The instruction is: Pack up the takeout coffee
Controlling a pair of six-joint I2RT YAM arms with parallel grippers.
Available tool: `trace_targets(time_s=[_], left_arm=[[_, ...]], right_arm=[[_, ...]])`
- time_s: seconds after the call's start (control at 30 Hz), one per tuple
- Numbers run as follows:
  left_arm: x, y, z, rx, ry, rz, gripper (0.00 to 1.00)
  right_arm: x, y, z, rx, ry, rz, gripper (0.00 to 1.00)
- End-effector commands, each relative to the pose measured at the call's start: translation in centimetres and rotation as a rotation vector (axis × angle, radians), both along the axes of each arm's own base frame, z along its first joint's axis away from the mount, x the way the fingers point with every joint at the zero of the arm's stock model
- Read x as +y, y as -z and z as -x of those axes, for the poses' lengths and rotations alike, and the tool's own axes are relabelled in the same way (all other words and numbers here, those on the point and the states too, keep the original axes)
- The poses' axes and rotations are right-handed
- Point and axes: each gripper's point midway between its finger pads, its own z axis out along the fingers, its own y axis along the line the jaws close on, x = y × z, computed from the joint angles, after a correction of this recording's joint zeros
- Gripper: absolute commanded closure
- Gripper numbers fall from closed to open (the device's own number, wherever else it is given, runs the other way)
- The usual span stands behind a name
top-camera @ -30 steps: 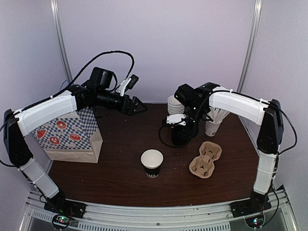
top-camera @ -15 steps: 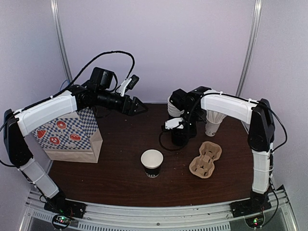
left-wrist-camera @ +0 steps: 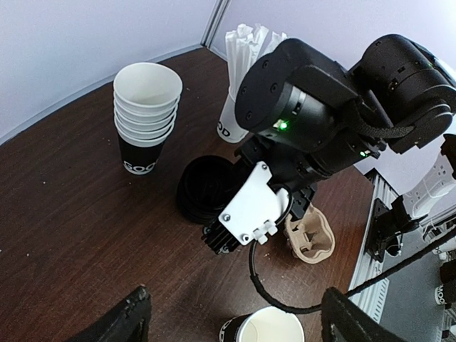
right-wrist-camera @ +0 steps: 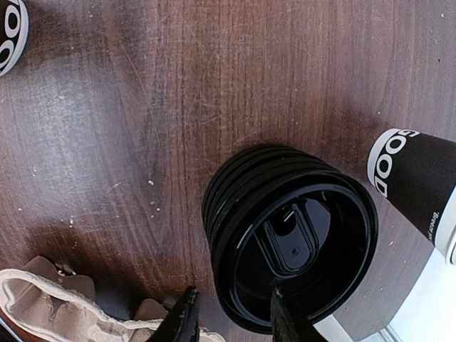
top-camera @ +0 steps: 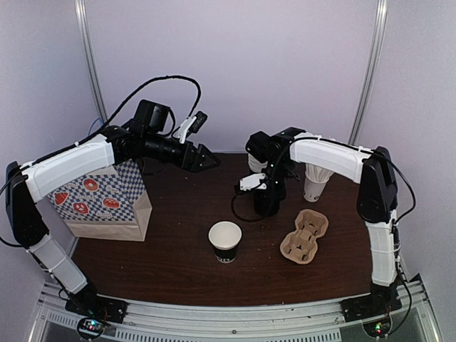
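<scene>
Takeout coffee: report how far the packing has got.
Done: nothing yet. The cup stands lidless and open mid-table, outside the carrier and the bag. In hand: the right pincer, open, hovers over the lid stack, fingers either side of its rim; the left pincer hangs open and empty. Left: pick a lid, cap the cup, then pack it.

One loose cup (top-camera: pixel 225 241), maybe five stacked lids (right-wrist-camera: pixel 292 228)

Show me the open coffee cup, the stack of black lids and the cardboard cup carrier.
open coffee cup (top-camera: pixel 224 254): top external view, on its black side wall.
stack of black lids (right-wrist-camera: pixel 291 246): right wrist view, on the top lid's centre.
cardboard cup carrier (top-camera: pixel 304 236): top external view, on its middle ridge.
</scene>
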Motion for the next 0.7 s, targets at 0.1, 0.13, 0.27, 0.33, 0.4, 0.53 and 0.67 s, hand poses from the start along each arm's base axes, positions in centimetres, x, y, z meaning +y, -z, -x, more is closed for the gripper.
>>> trace_targets(time_s=[0.1,0.13,0.27,0.33,0.4,0.53,0.67], left_arm=[[-0.2,-1.6,0.8,-0.042,0.027,0.030,0.17],[-0.2,-1.6,0.8,-0.042,0.026,0.030,0.17],[-0.2,-1.6,0.9,-0.040,0.029,0.029,0.17],[-0.3,-1.6,0.9,-0.041,0.029,0.030,0.17],[-0.3,-1.5,0.9,-0.040,0.029,0.027,0.17],[-0.3,-1.5,0.9,-0.041,0.028,0.024,0.17],[-0.3,-1.5,1.0,-0.037,0.031,0.023,0.17]], right_arm=[[0.1,0.2,0.3,0.042,-0.001,0.018,0.67],[0.1,0.3,0.4,0.045,-0.001,0.020,0.67],[0.1,0.6,0.4,0.052,0.003,0.026,0.69],[0.0,0.7,0.4,0.054,0.007,0.028,0.70],[0.0,0.8,0.5,0.061,0.010,0.032,0.70],[0.0,1.1,0.4,0.068,0.012,0.038,0.72],[0.0,1.3,0.3,0.069,0.013,0.042,0.75]])
